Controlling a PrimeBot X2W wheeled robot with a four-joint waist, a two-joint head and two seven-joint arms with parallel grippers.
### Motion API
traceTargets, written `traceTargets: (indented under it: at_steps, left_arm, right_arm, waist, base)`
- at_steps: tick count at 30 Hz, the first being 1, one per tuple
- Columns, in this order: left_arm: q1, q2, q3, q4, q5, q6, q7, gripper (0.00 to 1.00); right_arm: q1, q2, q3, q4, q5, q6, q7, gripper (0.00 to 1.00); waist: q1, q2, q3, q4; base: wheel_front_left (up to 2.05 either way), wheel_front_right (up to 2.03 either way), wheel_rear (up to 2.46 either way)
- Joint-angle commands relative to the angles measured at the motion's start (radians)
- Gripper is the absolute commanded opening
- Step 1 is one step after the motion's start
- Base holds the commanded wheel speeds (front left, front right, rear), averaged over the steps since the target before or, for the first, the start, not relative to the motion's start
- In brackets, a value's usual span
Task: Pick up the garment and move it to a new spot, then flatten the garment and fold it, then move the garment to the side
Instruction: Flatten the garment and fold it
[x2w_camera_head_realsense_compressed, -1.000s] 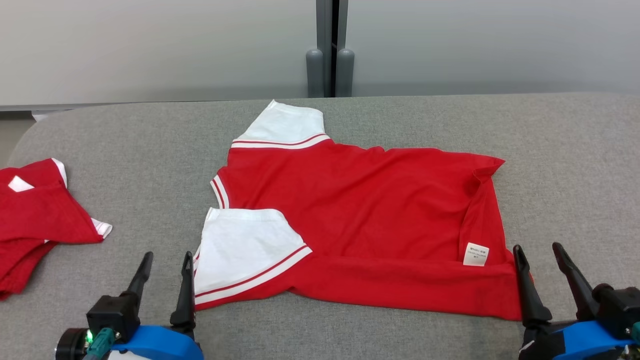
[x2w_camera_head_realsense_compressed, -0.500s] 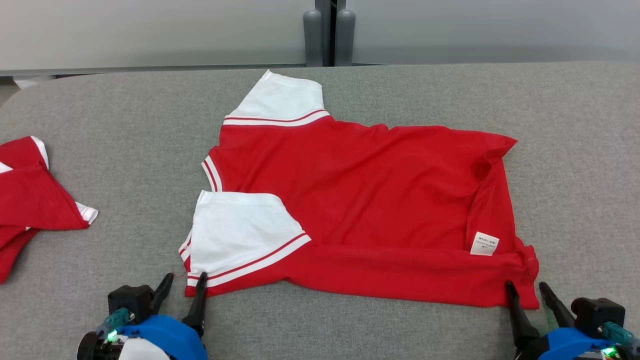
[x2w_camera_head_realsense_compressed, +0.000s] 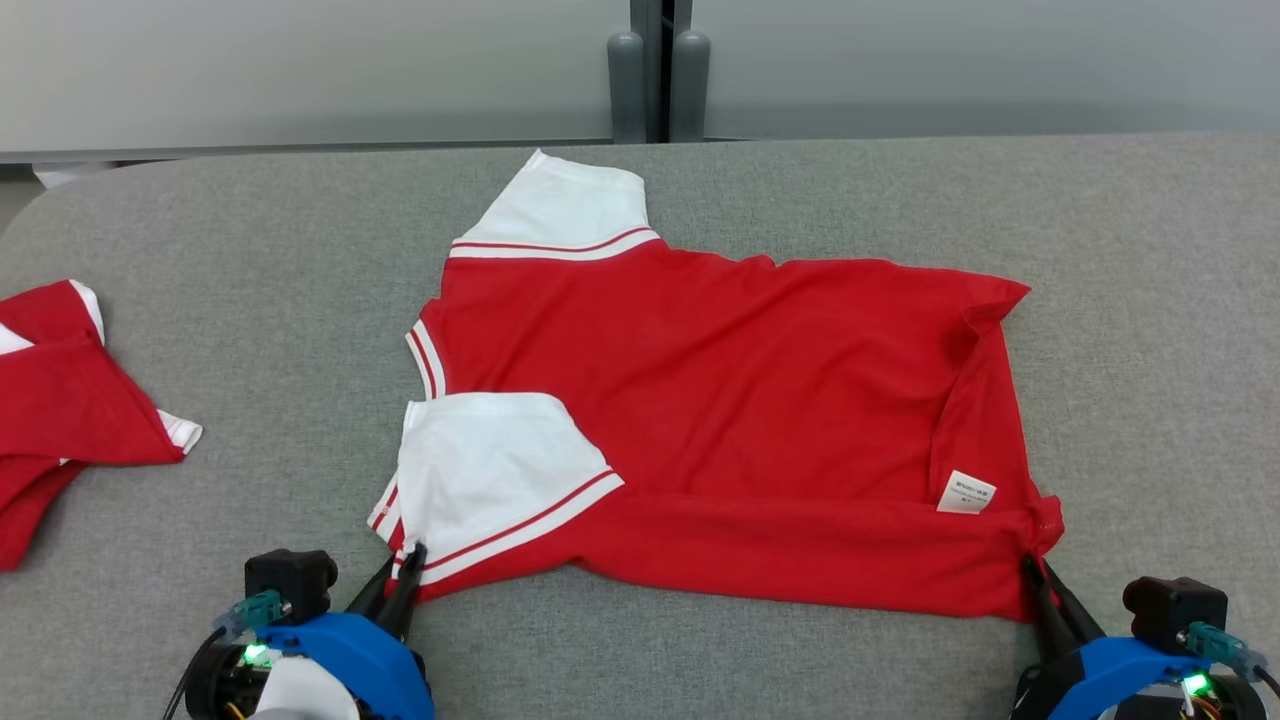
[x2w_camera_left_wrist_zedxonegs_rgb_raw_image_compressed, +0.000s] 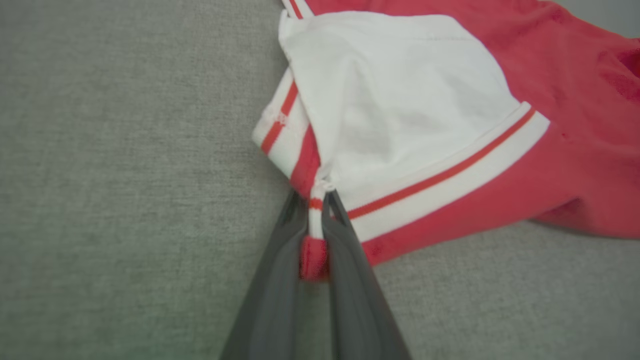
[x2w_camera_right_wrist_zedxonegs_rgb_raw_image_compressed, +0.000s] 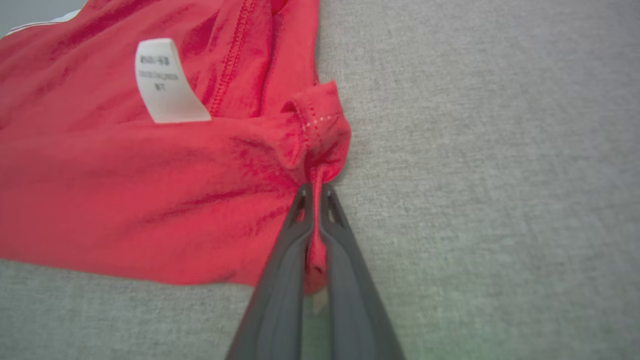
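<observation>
Spread a second ago, left claw (x2w_camera_head_realsense_compressed: 408, 560) grips the red white-sleeved shirt (x2w_camera_head_realsense_compressed: 700, 400) by its sleeve, right claw (x2w_camera_head_realsense_compressed: 1032, 572) by its hem corner; another red garment (x2w_camera_head_realsense_compressed: 60, 420) is cropped.

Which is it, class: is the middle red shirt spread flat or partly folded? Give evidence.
Partly folded: the shirt has its near edge turned over its body, near white sleeve on top, label exposed.

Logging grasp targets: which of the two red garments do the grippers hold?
The central spread-out garment, both near corners pinched by the left gripper and right gripper; the bunched garment at the left edge lies apart, untouched.
</observation>
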Motion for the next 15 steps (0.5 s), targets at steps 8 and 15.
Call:
traceTargets:
  at_steps: [8, 15]
  left_arm:
    - [0.134, 0.022, 0.027, -0.034, -0.036, 0.039, -0.018, 0.0]
    - [0.226, 0.04, 0.04, -0.091, -0.059, 0.072, 0.003, 0.0]
  right_arm:
    - [0.096, -0.02, 0.037, -0.052, 0.036, 0.0, 0.013, 0.0]
    - [0.185, -0.01, 0.027, -0.091, 0.054, 0.0, 0.044, 0.0]
  waist:
    - [-0.0001, -0.0001, -0.082, 0.015]
    - [-0.0001, -0.0001, -0.136, 0.037]
  base:
    - [0.0, 0.0, 0.0]
    - [0.0, 0.0, 0.0]
